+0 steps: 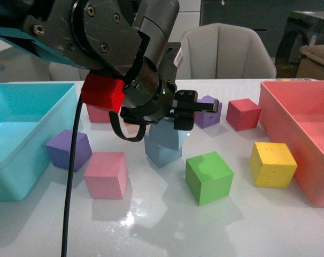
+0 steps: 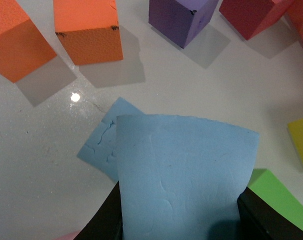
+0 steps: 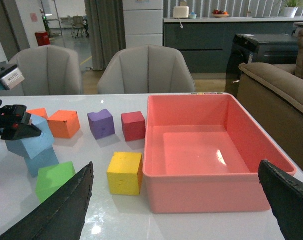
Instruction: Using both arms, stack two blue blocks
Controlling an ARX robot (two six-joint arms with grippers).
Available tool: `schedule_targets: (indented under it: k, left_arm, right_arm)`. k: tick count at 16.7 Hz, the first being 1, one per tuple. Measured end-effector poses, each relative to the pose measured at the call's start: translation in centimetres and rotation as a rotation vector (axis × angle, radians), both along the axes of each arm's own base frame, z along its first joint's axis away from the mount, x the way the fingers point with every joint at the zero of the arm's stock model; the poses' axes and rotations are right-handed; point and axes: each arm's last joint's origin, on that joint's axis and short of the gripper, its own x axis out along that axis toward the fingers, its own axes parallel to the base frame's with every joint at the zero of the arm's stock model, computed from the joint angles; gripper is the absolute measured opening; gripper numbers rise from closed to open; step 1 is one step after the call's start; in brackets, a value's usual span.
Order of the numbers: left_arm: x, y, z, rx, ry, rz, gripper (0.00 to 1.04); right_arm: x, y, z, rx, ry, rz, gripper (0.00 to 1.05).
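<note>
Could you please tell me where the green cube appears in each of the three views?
Front view: green cube, between the pink cube and the yellow cube.
Left wrist view: only its corner, beside the held blue block.
Right wrist view, beside the lower blue block.
Shared landmark: the yellow cube, in all three.

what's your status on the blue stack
Left gripper shut on top block, askew over lower block. Right gripper open, away. Green block close by.
</note>
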Motion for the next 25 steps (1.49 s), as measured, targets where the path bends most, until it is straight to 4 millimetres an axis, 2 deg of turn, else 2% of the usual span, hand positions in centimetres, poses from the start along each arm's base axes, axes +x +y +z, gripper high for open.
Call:
schedule_targets:
  k: [3,7,13,14,18,19,22,24,25]
  left_arm:
    - [2.0,-0.3,-0.2,-0.005,0.012,0.034,0.41]
    - [3.7,0.6,-0.6,-0.028,0.028,0.078,0.41]
    - [4.2,0.9,-1.5,-0.034,0.053,0.098,0.41]
    - [4.3,0.9,-1.5,-0.041,0.052,0.098,0.47]
    - [4.4,0.9,-1.4,-0.042,0.045,0.101,0.95]
    - [4.4,0.9,-1.4,-0.041,0.043,0.1,1.0]
    - [4.7,0.8,-1.0,-0.046,-0.007,0.112,0.98]
    - [4.3,0.8,0.5,-0.057,-0.061,0.116,0.98]
    - [3.9,0.7,1.9,-0.061,-0.102,0.113,0.98]
  right_arm:
    - [0.0,0.0,0.0,0.0,0.0,0.0,0.98]
    - [0.0,0.0,0.0,0.0,0.0,0.0,0.98]
    - [0.0,0.0,0.0,0.0,0.0,0.0,0.98]
    - [0.0,0.0,0.0,0.0,0.0,0.0,0.98]
    - [0.0,0.0,0.0,0.0,0.0,0.0,0.98]
    - [0.0,0.0,0.0,0.0,0.0,0.0,0.98]
    - [0.0,0.0,0.0,0.0,0.0,0.0,0.98]
    - [0.0,0.0,0.0,0.0,0.0,0.0,0.98]
    - [0.0,0.0,0.0,0.0,0.0,0.0,0.98]
